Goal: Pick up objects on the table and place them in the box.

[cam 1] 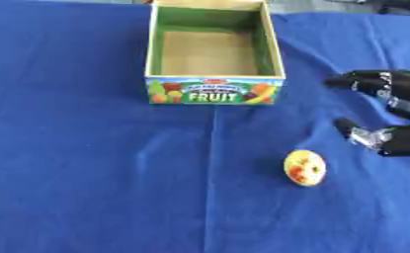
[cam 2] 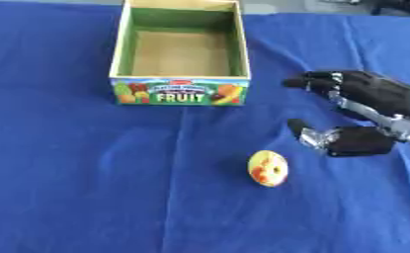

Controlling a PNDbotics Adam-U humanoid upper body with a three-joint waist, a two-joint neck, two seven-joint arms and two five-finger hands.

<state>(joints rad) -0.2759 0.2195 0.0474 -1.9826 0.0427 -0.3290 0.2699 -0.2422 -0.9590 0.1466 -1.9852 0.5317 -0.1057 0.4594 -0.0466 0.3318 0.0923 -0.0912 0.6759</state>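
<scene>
R hand (cam 2: 356,116) open, fuller in right-eye view

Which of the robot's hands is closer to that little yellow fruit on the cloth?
Right. The right hand hovers open just beyond and to the right of the yellow fruit, not touching it. The left hand shows in neither view.

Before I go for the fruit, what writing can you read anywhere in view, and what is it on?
"FRUIT": large white letters on the front panel of the box, among printed fruit pictures.
A smaller line of print above that word, on the same panel: too blurred to read.
No text shows on the yellow fruit, the blue cloth or the right hand.
</scene>
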